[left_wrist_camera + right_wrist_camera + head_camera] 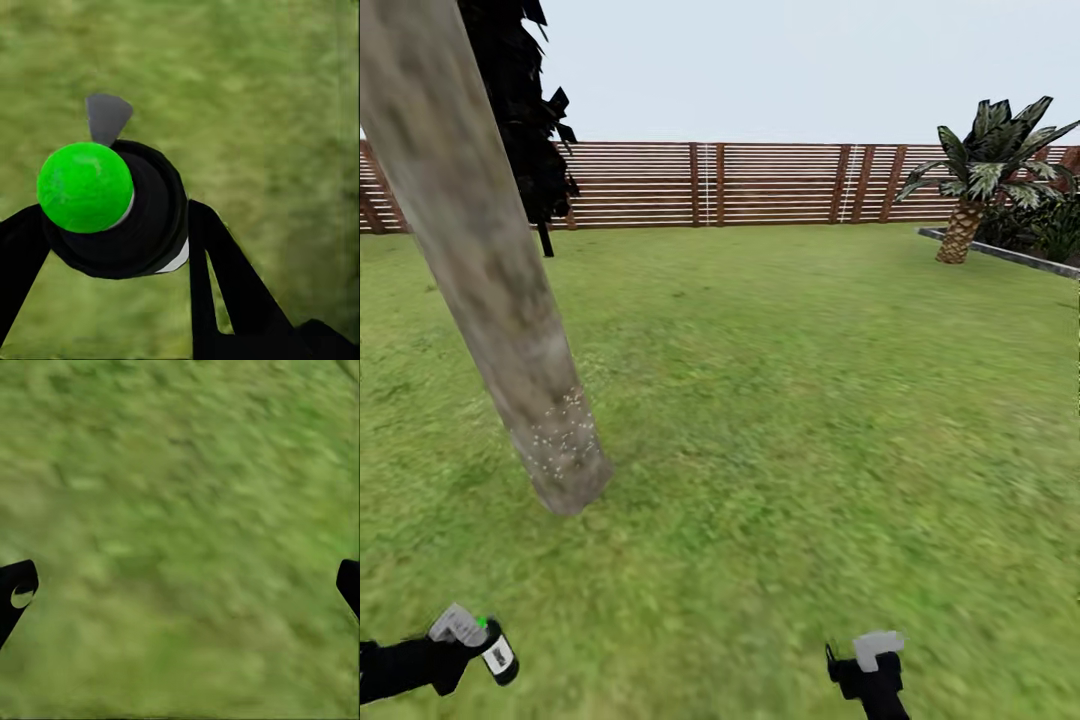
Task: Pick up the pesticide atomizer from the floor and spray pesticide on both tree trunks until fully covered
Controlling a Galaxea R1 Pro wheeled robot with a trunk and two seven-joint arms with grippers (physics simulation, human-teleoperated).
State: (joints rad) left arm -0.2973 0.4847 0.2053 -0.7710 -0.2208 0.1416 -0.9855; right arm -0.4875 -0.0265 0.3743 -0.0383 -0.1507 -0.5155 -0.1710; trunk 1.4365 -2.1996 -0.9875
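The left gripper (112, 225) is clamping the pesticide atomizer (498, 652) over the grass (810, 400); the right gripper (180, 585) is hanging with its fingers wide apart. Whitish pesticide (565, 435) specks are dotting the base of the tree trunk (480, 250).

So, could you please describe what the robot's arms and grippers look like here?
Both arms are matte black. The left gripper and right gripper each carry a pale grey block near the tip. Up close, the left fingers are slim black bars; the right fingers are black too, one with a round hole.

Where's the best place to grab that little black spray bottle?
Around its round black body, as the left gripper does now: a finger on each side of the pesticide atomizer, below the green top, which stays free. The sides look smooth and even.
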